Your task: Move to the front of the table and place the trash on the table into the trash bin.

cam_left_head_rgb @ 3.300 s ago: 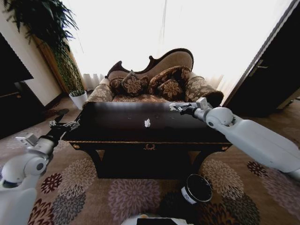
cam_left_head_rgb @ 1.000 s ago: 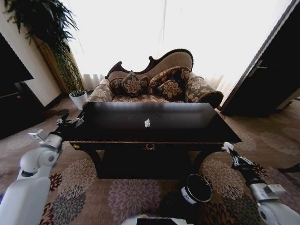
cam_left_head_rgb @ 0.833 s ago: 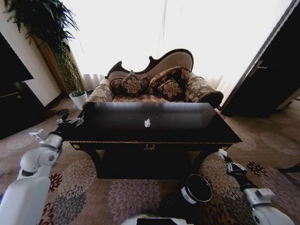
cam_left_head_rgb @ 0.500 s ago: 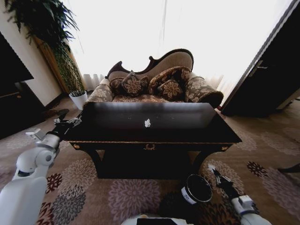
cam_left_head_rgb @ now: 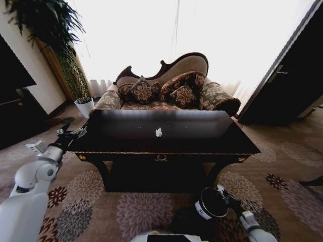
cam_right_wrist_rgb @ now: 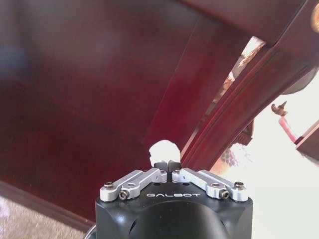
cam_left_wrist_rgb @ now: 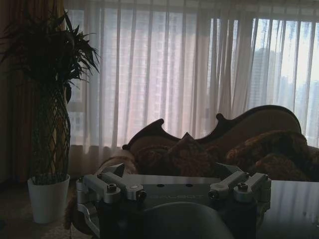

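Note:
The dark glossy table [cam_left_head_rgb: 202,142] stands straight ahead, with one small white paper ball [cam_left_head_rgb: 158,132] of the trash lying near its middle. The trash bin [cam_left_head_rgb: 212,203], dark with a white label, sits on the carpet below the table's front right. My right gripper [cam_left_head_rgb: 223,191] hangs low at the bin's right rim. In the right wrist view the right gripper [cam_right_wrist_rgb: 168,164] is shut on a white paper ball [cam_right_wrist_rgb: 163,149], with the table's wooden underside [cam_right_wrist_rgb: 75,99] behind it. My left gripper [cam_left_head_rgb: 75,132] hovers open at the table's left corner, holding nothing [cam_left_wrist_rgb: 172,185].
A patterned sofa [cam_left_head_rgb: 166,91] with cushions stands behind the table. A white plant pot [cam_left_head_rgb: 85,106] and tall plant are at the back left, a dark cabinet [cam_left_head_rgb: 15,101] on the left, a dark door [cam_left_head_rgb: 298,75] on the right. Flowered carpet lies in front.
My right arm has swung off the table's right side and come down to the bin's rim, carrying the paper ball. The left arm has barely moved.

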You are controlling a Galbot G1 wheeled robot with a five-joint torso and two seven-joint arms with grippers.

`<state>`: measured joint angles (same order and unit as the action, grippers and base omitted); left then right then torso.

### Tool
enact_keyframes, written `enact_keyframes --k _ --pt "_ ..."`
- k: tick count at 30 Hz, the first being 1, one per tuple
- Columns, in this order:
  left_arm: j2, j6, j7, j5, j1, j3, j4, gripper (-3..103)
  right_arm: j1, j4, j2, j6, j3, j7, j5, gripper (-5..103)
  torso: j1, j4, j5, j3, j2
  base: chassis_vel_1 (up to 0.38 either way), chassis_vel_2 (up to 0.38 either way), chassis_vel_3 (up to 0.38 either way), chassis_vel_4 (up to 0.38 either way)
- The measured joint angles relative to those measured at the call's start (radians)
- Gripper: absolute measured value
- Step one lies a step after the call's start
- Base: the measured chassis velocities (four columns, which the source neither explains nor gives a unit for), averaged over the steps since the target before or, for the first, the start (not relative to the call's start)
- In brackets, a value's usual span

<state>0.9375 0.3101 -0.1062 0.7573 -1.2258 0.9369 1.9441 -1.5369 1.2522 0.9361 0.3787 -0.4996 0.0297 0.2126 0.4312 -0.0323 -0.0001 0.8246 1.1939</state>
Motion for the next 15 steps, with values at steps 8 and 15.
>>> enact_keyframes --k 8,15 --pt "-0.001 0.003 0.001 0.000 -0.016 0.010 0.005 100 0.077 -0.125 0.015 -0.006 0.064 -0.004 -0.031 0 0.000 0.0002 0.0000 0.000 0.000 0.000 0.000 0.000 0.000" --pt "-0.009 0.005 0.001 0.002 -0.019 0.028 0.005 100 0.093 -0.174 0.022 -0.010 0.092 -0.015 -0.063 0 0.000 0.0000 -0.0001 0.000 0.000 0.000 0.000 0.000 0.000"
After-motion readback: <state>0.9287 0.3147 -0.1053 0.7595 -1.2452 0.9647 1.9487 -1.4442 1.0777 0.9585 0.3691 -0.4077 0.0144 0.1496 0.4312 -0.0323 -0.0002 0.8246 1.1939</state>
